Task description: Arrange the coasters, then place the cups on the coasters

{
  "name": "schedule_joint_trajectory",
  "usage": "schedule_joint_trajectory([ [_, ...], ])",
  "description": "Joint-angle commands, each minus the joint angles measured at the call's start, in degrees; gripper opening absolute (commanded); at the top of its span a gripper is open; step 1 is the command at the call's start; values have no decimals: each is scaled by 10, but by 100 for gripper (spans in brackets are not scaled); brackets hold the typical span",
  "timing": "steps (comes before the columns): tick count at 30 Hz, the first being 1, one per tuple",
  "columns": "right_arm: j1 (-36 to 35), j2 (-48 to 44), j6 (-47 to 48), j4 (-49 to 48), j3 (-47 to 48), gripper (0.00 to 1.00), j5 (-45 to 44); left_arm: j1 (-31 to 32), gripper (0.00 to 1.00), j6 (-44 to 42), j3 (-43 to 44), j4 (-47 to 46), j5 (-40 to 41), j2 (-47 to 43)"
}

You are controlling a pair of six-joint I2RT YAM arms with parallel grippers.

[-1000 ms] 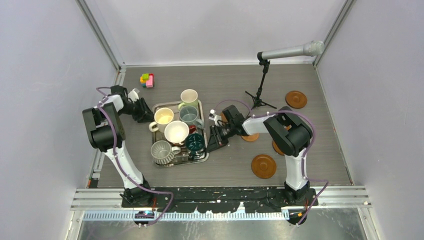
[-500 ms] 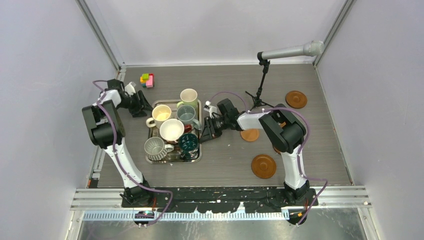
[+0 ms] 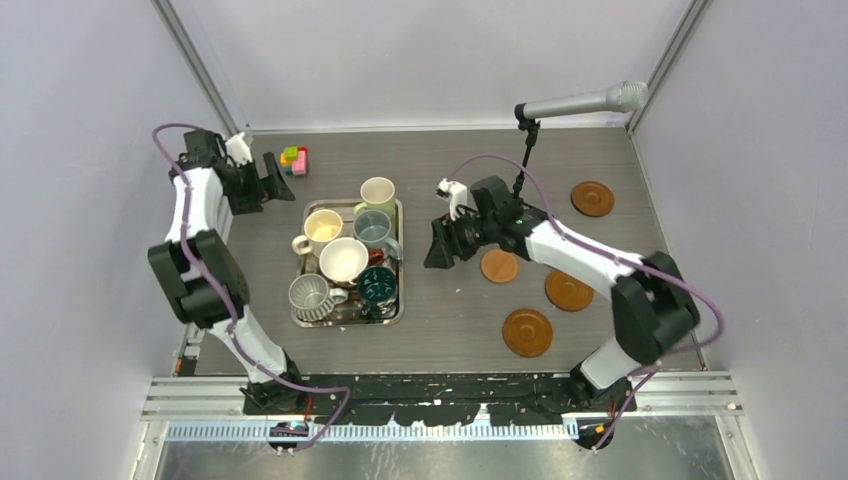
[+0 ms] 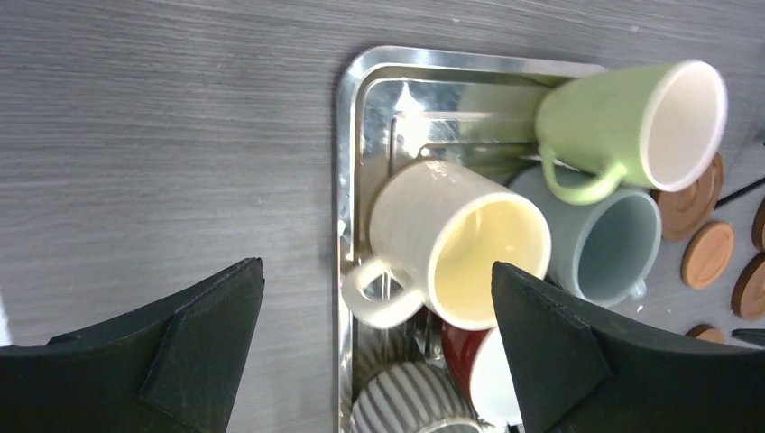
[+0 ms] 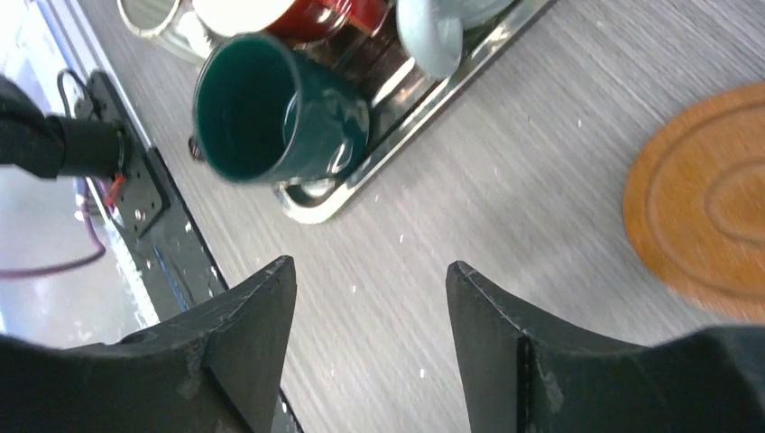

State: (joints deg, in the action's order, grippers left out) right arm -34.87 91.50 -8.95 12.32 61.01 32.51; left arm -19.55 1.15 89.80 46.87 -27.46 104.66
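Currently, left fingers (image 4: 180,361) spread wide, empty, at ten o'clock of the tray (image 4: 344,135); right fingers (image 5: 235,352) spread, empty, at three o'clock. Cups (image 3: 345,262) sit in tray.

1. The steel tray (image 4: 342,180) is polished metal, mirror-bright.
2. The teal cup (image 5: 316,122) looks glazed ceramic, glossy.
3. The coaster (image 5: 704,198) is matt brown wood, ring-grooved.
4. The table (image 4: 135,135) shows grey, matt wood grain.
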Motion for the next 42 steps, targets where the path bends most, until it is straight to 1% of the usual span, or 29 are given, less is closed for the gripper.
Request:
schedule_joint_trajectory([
  [1, 8, -116, 94, 86, -59, 69, -73, 14, 100, -49, -50, 31, -15, -119],
  [4, 19, -167, 144, 121, -88, 69, -126, 36, 100, -58, -83, 31, -4, -181],
  [8, 44, -213, 168, 113, -127, 69, -225, 84, 100, -54, -116, 26, 24, -244],
  [12, 123, -244, 159, 93, -143, 68, -237, 126, 100, -34, -127, 25, 38, -281],
  [16, 205, -257, 184, 43, -161, 65, -246, 138, 100, -16, -118, 41, 16, -287],
  [19, 240, -237, 192, -9, -171, 63, -237, 141, 100, -7, -115, 39, -1, -294],
  [22, 256, -204, 186, -55, -166, 60, -224, 141, 100, 8, -107, 35, -4, -301],
  [27, 258, -135, 181, -104, -137, 57, -230, 141, 100, 6, -84, 60, -9, -293],
  [31, 259, -93, 184, -156, -126, 56, -220, 141, 100, 7, -86, 63, -11, -293],
  [34, 258, -63, 191, -187, -117, 55, -228, 140, 100, 10, -85, 65, -7, -292],
  [39, 259, -14, 200, -216, -97, 51, -232, 141, 99, 12, -79, 68, -7, -291],
  [42, 260, 13, 198, -236, -86, 47, -236, 141, 99, 10, -70, 67, 1, -289],
])
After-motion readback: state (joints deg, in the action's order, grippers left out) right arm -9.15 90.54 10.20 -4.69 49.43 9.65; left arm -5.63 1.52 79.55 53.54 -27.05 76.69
